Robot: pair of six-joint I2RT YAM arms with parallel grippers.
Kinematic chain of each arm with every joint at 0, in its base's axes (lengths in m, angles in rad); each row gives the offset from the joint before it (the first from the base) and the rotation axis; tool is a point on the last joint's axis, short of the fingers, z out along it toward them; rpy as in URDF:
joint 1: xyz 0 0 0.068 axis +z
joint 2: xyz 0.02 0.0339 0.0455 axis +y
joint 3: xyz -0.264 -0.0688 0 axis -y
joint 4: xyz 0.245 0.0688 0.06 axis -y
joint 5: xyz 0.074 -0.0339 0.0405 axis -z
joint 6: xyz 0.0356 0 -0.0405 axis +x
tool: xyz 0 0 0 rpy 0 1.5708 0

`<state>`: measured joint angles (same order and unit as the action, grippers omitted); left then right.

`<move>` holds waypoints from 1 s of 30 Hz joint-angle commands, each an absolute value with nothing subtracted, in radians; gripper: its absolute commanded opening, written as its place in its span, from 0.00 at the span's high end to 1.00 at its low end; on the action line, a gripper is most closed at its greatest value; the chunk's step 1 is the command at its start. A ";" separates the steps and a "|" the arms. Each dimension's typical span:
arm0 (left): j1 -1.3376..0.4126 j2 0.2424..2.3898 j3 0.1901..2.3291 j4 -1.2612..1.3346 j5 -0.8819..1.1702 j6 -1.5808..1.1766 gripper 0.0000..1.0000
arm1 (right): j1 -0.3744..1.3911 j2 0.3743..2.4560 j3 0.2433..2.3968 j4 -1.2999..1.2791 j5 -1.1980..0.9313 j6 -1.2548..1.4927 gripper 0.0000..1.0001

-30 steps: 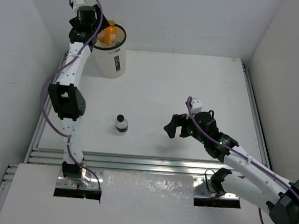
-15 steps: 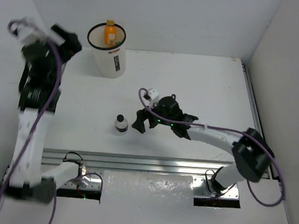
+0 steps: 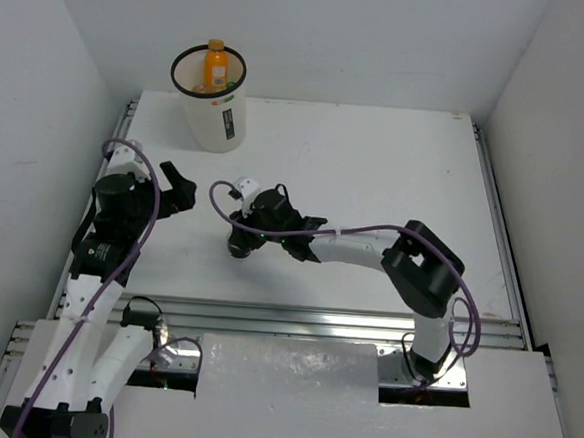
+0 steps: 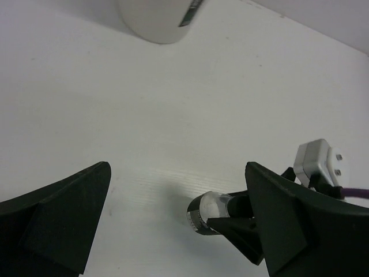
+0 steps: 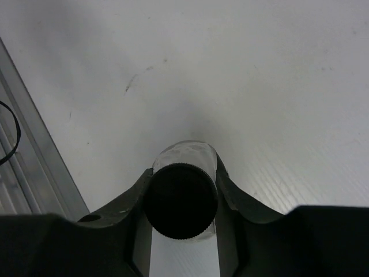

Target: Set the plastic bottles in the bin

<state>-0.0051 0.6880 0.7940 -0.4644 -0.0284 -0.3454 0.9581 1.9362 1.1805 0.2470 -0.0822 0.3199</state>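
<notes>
A short plastic bottle (image 3: 237, 243) with a dark label sits left of the table's middle, and my right gripper (image 3: 243, 234) is shut on it. In the right wrist view its dark ribbed cap (image 5: 180, 200) faces the camera, pinched between both fingers of the right gripper (image 5: 181, 173). The left wrist view shows its dark-labelled lower end. My left gripper (image 3: 179, 190) hangs open and empty at the table's left side, a hand's width from the bottle; its fingers frame the left wrist view around the left gripper (image 4: 177, 173). The white bin (image 3: 212, 108) stands at the back left with an orange bottle (image 3: 214, 67) inside.
White walls close in the table on the left, back and right. Metal rails (image 3: 295, 317) run along the near edge, with another along the left side. The bin's lower wall (image 4: 157, 20) shows at the top of the left wrist view. My right arm's purple cable (image 3: 372, 228) loops over the table's middle.
My right arm has reached left across the table and shut on the short bottle. My left arm has swung away from the bin and come down at the table's left side, still open.
</notes>
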 commanded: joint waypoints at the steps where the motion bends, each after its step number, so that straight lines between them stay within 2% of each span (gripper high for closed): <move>1: -0.020 0.712 0.831 -0.362 0.226 -0.285 0.00 | 0.947 1.812 1.173 0.189 -0.016 0.366 0.83; 3: -0.088 0.780 0.844 -0.324 0.323 -0.266 0.00 | 0.876 1.719 1.199 -0.012 -0.047 0.434 0.87; 5: -0.200 0.872 0.911 -0.311 0.412 -0.229 0.00 | 0.708 1.637 1.206 -0.145 -0.278 0.619 0.85; 6: -0.230 0.906 0.939 -0.322 0.440 -0.213 0.00 | 0.643 1.614 1.187 -0.143 -0.411 0.642 0.85; 7: -0.254 0.940 0.965 -0.340 0.548 -0.189 0.00 | 0.532 1.597 1.165 -0.141 -0.663 0.649 0.84; 8: -0.314 0.997 0.992 -0.348 0.578 -0.178 0.00 | 0.490 1.588 1.173 -0.197 -0.758 0.638 0.84; 11: -0.473 1.083 1.095 -0.380 0.615 -0.097 0.00 | 0.423 1.549 1.207 -0.338 -0.970 0.511 0.82; 13: -0.530 1.121 1.155 -0.391 0.633 -0.066 0.00 | 0.417 1.484 1.143 -0.306 -1.058 0.503 0.80; 14: -0.561 1.155 1.166 -0.382 0.664 -0.030 0.00 | 0.416 1.456 1.102 -0.175 -1.165 0.524 0.80; 18: -0.630 1.265 1.247 -0.435 0.672 0.029 0.00 | 0.411 1.301 0.905 0.109 -1.184 0.690 0.81; 22: -0.713 1.341 1.249 -0.501 0.696 0.052 0.00 | 0.397 1.212 0.911 0.088 -1.100 0.684 0.82; 29: -0.727 1.270 1.204 -0.462 0.730 0.018 0.01 | 0.370 1.135 0.910 0.061 -0.936 0.647 0.83; 30: -0.729 1.270 1.206 -0.454 0.758 0.014 0.08 | 0.370 1.129 0.902 0.072 -0.922 0.649 0.83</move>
<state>-0.7254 1.3323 1.1942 -0.5117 0.6849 0.0093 0.3759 1.1622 0.8898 0.0040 -0.9932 0.6559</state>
